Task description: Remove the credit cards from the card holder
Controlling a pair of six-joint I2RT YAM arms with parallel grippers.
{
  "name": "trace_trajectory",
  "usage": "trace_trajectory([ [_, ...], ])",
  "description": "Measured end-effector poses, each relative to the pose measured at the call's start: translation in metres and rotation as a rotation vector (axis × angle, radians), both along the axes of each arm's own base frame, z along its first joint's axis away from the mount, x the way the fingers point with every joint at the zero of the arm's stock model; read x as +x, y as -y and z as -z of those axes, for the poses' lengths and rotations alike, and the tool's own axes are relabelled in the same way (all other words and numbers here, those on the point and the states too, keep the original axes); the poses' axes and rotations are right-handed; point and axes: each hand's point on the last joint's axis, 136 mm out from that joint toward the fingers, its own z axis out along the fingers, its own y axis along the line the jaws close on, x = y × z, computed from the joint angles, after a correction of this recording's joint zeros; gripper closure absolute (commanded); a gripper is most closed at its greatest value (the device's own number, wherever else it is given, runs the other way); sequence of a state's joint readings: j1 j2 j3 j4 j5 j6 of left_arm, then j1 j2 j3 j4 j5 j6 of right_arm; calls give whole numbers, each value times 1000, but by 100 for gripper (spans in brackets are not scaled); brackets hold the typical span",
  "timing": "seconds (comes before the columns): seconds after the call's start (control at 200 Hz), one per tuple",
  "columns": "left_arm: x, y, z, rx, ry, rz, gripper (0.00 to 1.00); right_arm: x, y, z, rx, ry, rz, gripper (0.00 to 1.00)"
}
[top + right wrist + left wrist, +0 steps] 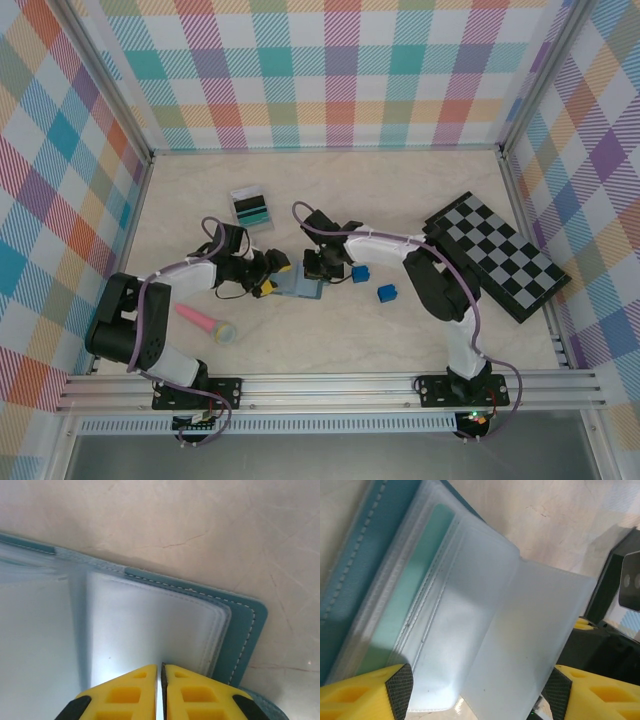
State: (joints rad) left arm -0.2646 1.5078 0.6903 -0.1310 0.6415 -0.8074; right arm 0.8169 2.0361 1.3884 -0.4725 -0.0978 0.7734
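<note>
our left gripper [479,692] stands spread, its fingers on either side of clear sleeves of the card holder [303,289], which lies open on the table [400,200] between the arms. a teal-green credit card [412,590] sits in one sleeve. our right gripper [161,674] is pressed together over another sleeve.
</note>
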Motion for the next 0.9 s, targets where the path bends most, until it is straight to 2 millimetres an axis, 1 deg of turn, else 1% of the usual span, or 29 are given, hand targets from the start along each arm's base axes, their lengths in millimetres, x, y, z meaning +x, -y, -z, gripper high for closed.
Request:
trace_trajectory([
  [0.085,1,-3,-4,36,8,16,28,2,-1,-1,-1,6,2,88],
  [0.225,6,-8,-11,94,30,38,39,3,0,0,-8,10,1,88],
  [0.34,9,-15,-12,150,37,40,47,3,0,0,-8,10,1,88],
  [0.42,10,-19,-12,184,44,43,50,4,1,0,-8,10,4,88],
  [0.52,10,-22,-8,208,39,46,51,4,1,1,-9,9,5,88],
  [0.655,6,-24,5,231,-1,56,51,5,1,1,-8,9,5,88],
  [0.775,5,-24,11,231,-18,62,51,5,1,1,-8,9,5,88],
  [0.905,3,-23,17,232,-34,73,46,5,1,1,-8,9,5,88],
])
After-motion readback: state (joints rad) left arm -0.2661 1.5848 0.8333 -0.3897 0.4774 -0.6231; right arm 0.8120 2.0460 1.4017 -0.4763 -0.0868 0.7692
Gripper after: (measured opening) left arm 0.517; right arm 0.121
